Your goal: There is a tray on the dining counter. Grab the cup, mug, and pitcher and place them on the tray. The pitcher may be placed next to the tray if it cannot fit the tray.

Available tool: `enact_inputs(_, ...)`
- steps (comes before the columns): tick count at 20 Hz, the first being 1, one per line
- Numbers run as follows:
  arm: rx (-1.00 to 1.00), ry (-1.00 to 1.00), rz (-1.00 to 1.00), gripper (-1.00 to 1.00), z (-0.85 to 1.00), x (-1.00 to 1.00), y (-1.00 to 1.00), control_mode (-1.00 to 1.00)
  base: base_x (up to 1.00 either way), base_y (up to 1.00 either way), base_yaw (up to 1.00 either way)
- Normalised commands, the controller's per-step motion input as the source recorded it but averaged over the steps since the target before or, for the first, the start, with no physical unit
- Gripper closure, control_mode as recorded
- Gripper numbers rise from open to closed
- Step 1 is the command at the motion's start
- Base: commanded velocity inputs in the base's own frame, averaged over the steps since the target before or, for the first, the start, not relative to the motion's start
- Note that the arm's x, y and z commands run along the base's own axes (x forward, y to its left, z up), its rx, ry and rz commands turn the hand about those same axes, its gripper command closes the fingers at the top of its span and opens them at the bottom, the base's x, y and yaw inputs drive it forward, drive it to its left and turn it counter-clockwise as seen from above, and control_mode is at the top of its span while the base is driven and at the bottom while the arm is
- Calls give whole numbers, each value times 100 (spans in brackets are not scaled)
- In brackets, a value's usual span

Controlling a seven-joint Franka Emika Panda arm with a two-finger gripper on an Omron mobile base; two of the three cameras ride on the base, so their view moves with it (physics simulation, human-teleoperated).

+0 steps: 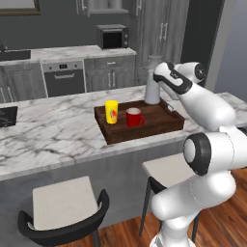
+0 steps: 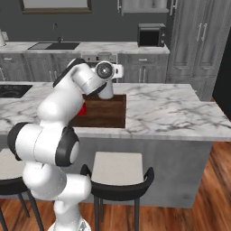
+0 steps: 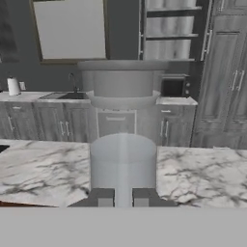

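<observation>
The dark brown tray [image 1: 144, 131] lies on the white marble dining counter [image 1: 48, 130]. On its left half stand the yellow cup [image 1: 111, 111] and, just to its right, the red mug [image 1: 134, 117]. The tall pale grey pitcher [image 1: 152, 87] is upright at the tray's far right edge; whether it rests there or hangs just above is unclear. My gripper [image 1: 161, 81] is at its right side, near the top. In the hand view the pitcher [image 3: 123, 159] rises directly ahead, and my gripper [image 3: 123, 198] is shut on a narrow pale part of it. The right base view shows the tray [image 2: 106, 113] and pitcher [image 2: 107, 91] behind my arm.
Padded stools [image 1: 62, 202] [image 1: 169, 169] stand along the counter's near side, another one [image 2: 117, 173] under its right half. A black cooktop [image 1: 7, 116] is set into the counter at far left. Bare marble [image 2: 171, 113] stretches right of the tray. Cabinets, an oven [image 1: 64, 77] and a microwave [image 1: 112, 36] line the back wall.
</observation>
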Motion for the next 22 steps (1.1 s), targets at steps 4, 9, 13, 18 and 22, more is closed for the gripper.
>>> enact_inputs(4,0,0,0,100,-22,28,0,-100,0,0,0)
enact_inputs(9,0,0,0,100,-36,15,0,-100,0,0,0)
enact_inputs(13,0,0,0,100,-41,15,0,-100,0,0,0)
enact_inputs(18,0,0,0,100,-35,14,0,-100,0,0,0)
enact_inputs(22,0,0,0,100,-24,18,0,-100,0,0,0)
